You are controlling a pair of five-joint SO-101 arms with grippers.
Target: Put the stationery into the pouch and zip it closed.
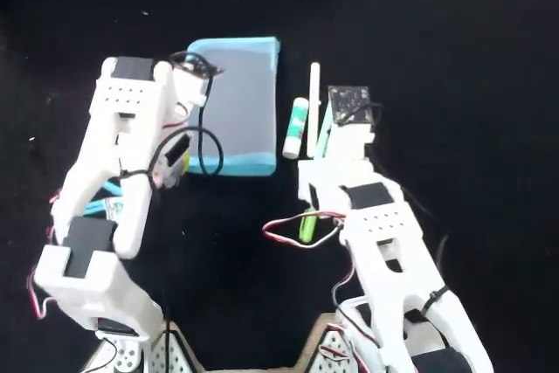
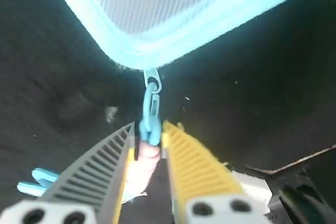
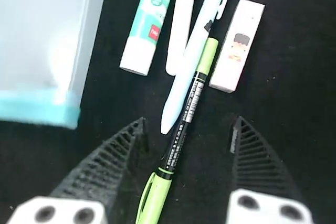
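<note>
A light-blue mesh pouch (image 1: 234, 107) lies flat between the arms. Its blue zipper pull (image 2: 150, 109) hangs from one corner, and my left gripper (image 2: 150, 130) is shut on it at the pouch's near left corner (image 1: 179, 162). Right of the pouch lie a glue stick (image 1: 296, 127), a white pen (image 1: 314, 104) and a green marker (image 1: 307, 224). My right gripper (image 3: 188, 124) stands open low over them, its fingers straddling the green marker (image 3: 184, 129). Beyond it lie the glue stick (image 3: 144, 24), two white pens (image 3: 181, 19) and an eraser (image 3: 237, 45).
The table (image 1: 454, 85) is covered in black cloth. Red, white and black cables (image 1: 297, 235) trail across it from the right arm. Small cyan pieces (image 1: 109, 191) show beside the left arm. Bare cloth stretches to the far right and far left.
</note>
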